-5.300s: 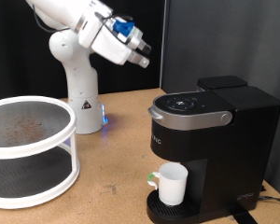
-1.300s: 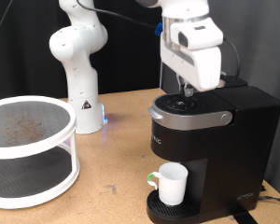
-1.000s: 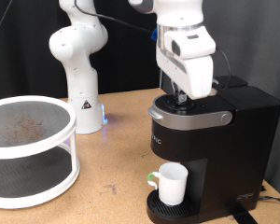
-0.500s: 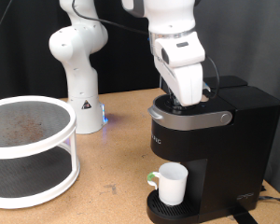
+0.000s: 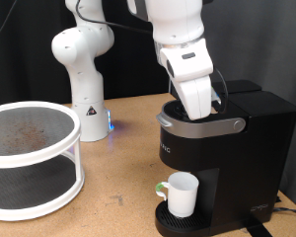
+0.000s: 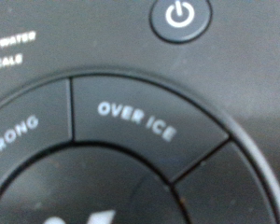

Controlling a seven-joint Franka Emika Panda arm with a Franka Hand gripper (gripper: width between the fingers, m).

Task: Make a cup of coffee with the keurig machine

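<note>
The keurig machine (image 5: 237,158) is a black box on the exterior view's right, with its silver-grey lid handle (image 5: 199,126) down. The white mug (image 5: 182,195) stands upright on the round drip tray (image 5: 174,223) under the spout. My gripper (image 5: 203,115) is pressed down onto the machine's top button panel, and the white hand hides its fingertips. The wrist view is filled by that panel from very close. It shows the OVER ICE button (image 6: 140,121) and the power button (image 6: 179,17), but no fingers. No pod is in view.
A white two-tier round rack (image 5: 30,158) stands at the exterior view's left on the wooden table (image 5: 118,178). The arm's white base (image 5: 84,99), with a blue light, is behind it. A black curtain closes the back.
The hand has come from high at the left to above the machine. Over the last second it has lowered and tilted onto the button panel. The mug has not moved.
</note>
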